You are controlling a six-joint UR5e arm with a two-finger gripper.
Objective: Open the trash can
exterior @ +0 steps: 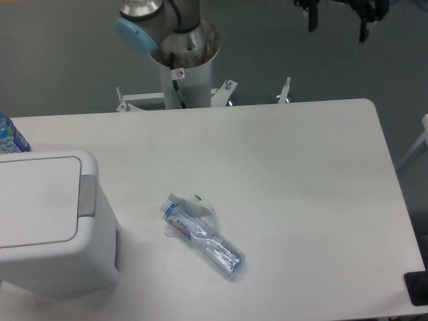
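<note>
Jaws spread apart and empty, gripper (337,21) way up at the top right.
The trash can (50,224) sits lid shut at the table's opposite, lower-left corner, grey button strip (87,194) on the side nearest the gripper.

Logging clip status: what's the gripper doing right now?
Gripper: open, holding nothing, raised at the frame's top edge, far from the trash can.
</note>
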